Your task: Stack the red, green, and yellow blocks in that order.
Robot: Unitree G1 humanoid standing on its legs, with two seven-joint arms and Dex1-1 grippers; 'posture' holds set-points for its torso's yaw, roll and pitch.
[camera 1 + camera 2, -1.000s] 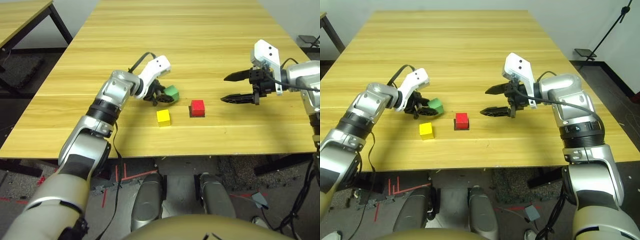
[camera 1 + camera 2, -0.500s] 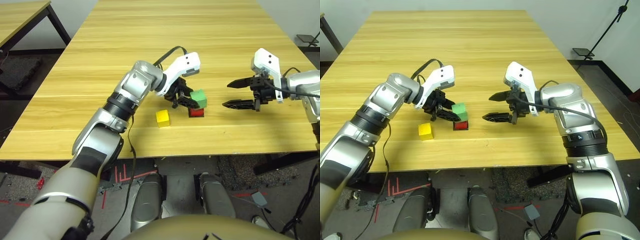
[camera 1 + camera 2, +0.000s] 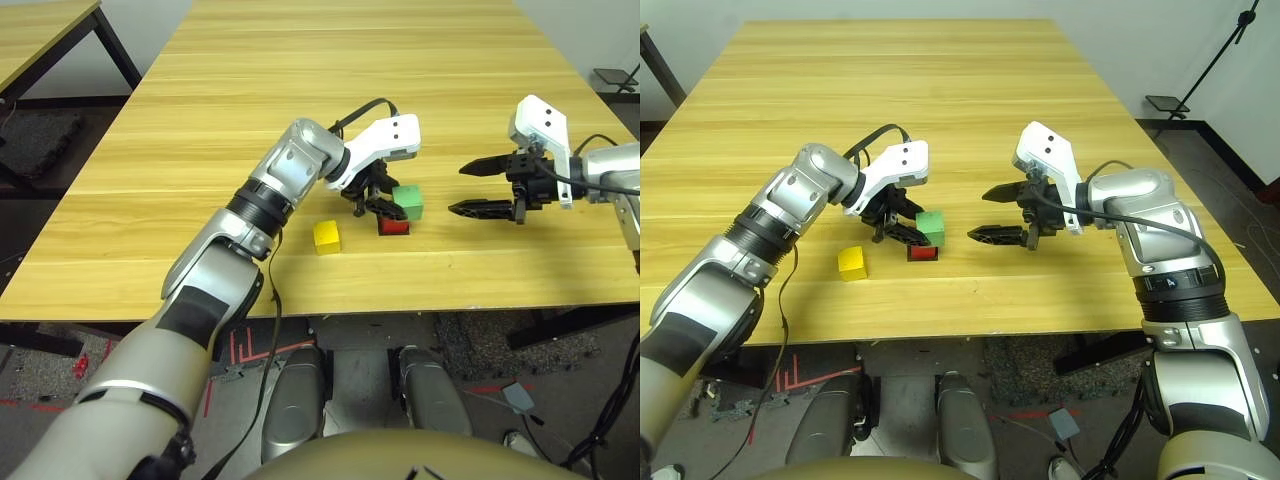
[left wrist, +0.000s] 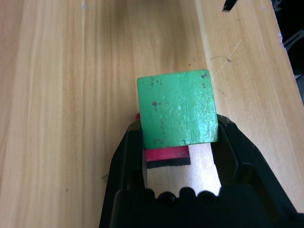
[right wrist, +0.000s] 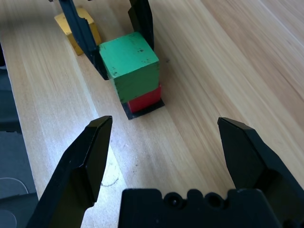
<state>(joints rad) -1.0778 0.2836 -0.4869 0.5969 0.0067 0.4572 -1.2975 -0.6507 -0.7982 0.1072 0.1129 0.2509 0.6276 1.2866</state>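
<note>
Left eye view: left gripper (image 3: 388, 207) clamped on green block (image 3: 407, 200), fingers pinching opposite faces. Green block sits directly over red block (image 3: 393, 226), overlapping it from above; contact between the two can't be confirmed, slight offset visible. Red block rests on flat black square patch (image 5: 142, 111) on the wooden table (image 3: 300, 90). Yellow block (image 3: 326, 236) alone on table, just beside the stack on the robot's left, apart from it and untouched.

Right gripper (image 3: 484, 188) spread wide, holding nothing, hovering above table to the right of the stack, tips aimed toward it, clear gap in between.

Left wrist view: green block (image 4: 178, 114) squeezed between both black fingers (image 4: 128, 156), red edge and black patch peeking out underneath.

Right wrist view: green block (image 5: 129, 66) on top of red (image 5: 145, 99), left gripper's fingers flanking green, yellow block (image 5: 76, 26) behind.
</note>
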